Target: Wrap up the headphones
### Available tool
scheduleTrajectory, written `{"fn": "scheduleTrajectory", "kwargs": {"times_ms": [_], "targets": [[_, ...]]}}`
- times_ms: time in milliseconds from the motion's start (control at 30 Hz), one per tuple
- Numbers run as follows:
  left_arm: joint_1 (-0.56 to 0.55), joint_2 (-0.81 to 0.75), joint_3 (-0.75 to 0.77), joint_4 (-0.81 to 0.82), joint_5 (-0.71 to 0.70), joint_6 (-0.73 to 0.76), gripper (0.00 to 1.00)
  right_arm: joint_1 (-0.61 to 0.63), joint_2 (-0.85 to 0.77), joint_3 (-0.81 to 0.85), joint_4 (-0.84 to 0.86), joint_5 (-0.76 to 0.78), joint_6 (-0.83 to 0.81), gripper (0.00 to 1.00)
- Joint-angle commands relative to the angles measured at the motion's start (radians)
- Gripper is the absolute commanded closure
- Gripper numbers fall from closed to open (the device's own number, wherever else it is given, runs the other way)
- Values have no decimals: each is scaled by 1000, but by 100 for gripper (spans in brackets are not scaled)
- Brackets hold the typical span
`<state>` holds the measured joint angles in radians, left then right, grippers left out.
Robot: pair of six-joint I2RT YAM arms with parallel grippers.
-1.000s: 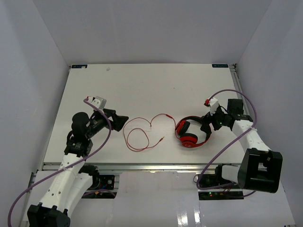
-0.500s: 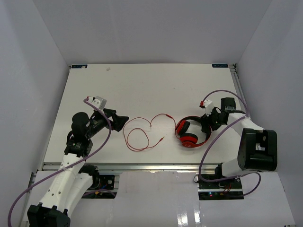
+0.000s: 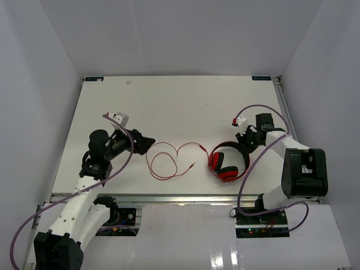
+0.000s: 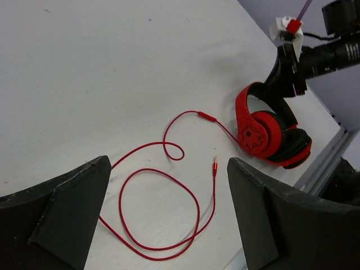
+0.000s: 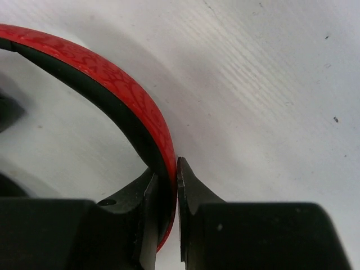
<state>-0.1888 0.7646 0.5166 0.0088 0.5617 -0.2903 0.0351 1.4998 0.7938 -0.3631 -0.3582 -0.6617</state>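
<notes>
The red headphones (image 3: 226,162) sit right of the table's middle, ear cups toward the near edge. Their patterned band (image 5: 121,93) runs between the jaws of my right gripper (image 5: 167,183), which is shut on it. In the top view the right gripper (image 3: 245,144) is at the band's far right side. The thin red cable (image 3: 163,163) lies in loose loops to the left, its plug (image 4: 214,166) free on the table. My left gripper (image 3: 147,143) hovers open just left of the loops; in the left wrist view its fingers (image 4: 73,211) frame the cable (image 4: 163,214).
Purple robot cables (image 3: 270,109) arc over both arms. The white table (image 3: 169,101) ends at a metal rail (image 3: 169,197) close to the headphones and cable. Grey walls stand on three sides.
My right gripper moved in onto the headphone band and shut on it; the headphones shifted and turned slightly. The left gripper edged a little toward the cable.
</notes>
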Motion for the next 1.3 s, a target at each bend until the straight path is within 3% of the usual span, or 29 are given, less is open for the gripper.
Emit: {"fn": "scheduleTrajectory", "kwargs": {"times_ms": [0,233,367,533,767,1033,1167,1267], "targets": [[-26,39,-19,114,211,31,15,6,-148,123,-95,-251,121,92],[-376,-37,-142,323,60,242,9,29,-280,338,-103,-522,399,92],[-471,39,-162,457,-18,397,2,45,-316,448,-91,-565,466,92],[-481,260,-102,626,0,445,2,45,-347,575,-95,-622,518,92],[-532,505,-42,812,112,366,3,44,-307,777,-57,-572,647,92],[-532,481,-94,851,-39,426,2,43,-250,897,-24,-589,724,92],[-521,392,-69,739,-142,504,2,43,-243,913,-28,-608,726,92],[-517,341,-15,647,-319,530,2,44,-249,901,-28,-624,725,92]]}}
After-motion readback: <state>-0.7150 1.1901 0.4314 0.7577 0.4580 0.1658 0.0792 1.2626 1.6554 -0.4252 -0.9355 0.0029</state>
